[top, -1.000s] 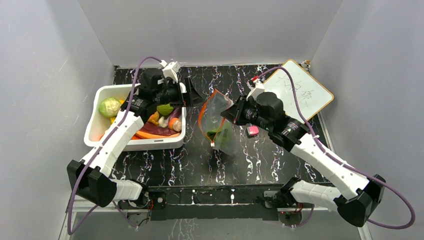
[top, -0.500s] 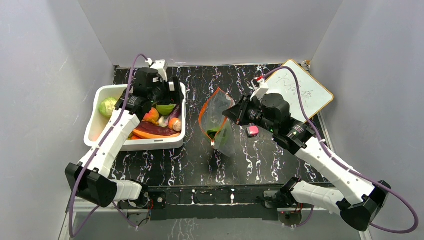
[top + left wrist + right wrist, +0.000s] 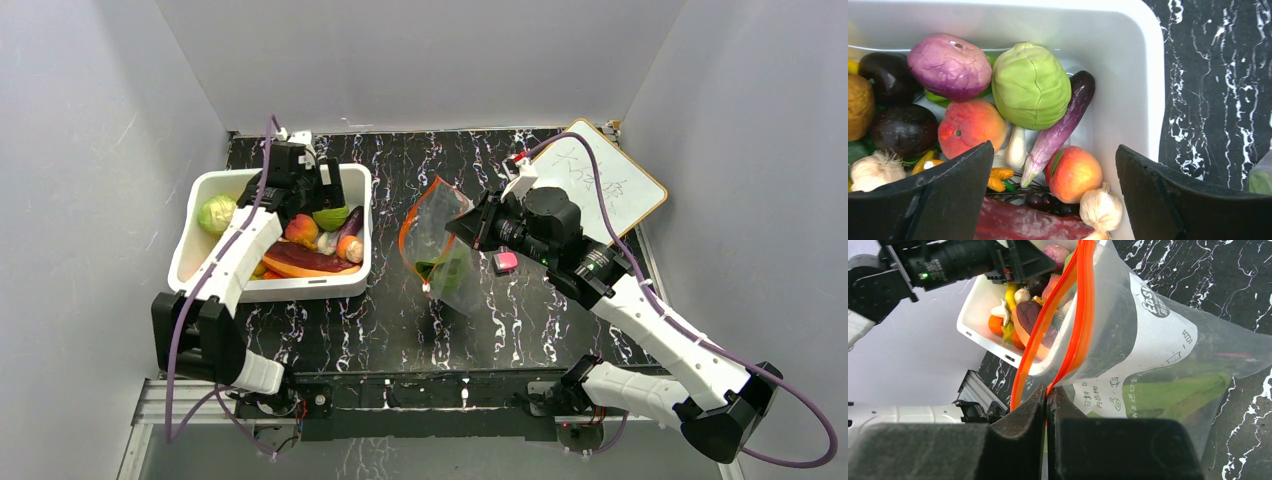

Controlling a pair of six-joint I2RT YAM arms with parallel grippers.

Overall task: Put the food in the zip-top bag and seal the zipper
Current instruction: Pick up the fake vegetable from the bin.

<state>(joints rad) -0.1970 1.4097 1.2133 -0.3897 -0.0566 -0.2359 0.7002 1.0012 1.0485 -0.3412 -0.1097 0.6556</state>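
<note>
The food lies piled in a white bin [image 3: 300, 290]. In the left wrist view I see a green cabbage [image 3: 1030, 85], a purple eggplant [image 3: 1063, 127], a peach [image 3: 1075, 172], a pale mushroom [image 3: 1017, 145] and a garlic bulb [image 3: 1100, 207]. My left gripper [image 3: 318, 190] hangs open just above them [image 3: 1054, 150], holding nothing. The clear zip-top bag [image 3: 440, 245] stands to the right of the bin with a green leafy piece [image 3: 1178, 392] inside. My right gripper [image 3: 462, 225] is shut [image 3: 1047, 387] on the bag's orange zipper [image 3: 1083, 315], holding the mouth open.
A small pink block [image 3: 506, 262] lies on the black marbled table just right of the bag. A whiteboard [image 3: 598, 185] leans at the back right. Grey walls close in on three sides. The bin's right wall [image 3: 1118, 75] stands near my left gripper's right finger.
My left gripper has moved left, from the gap beside the bag's mouth to over the bin's food. The right gripper keeps its hold on the zipper, barely shifted.
</note>
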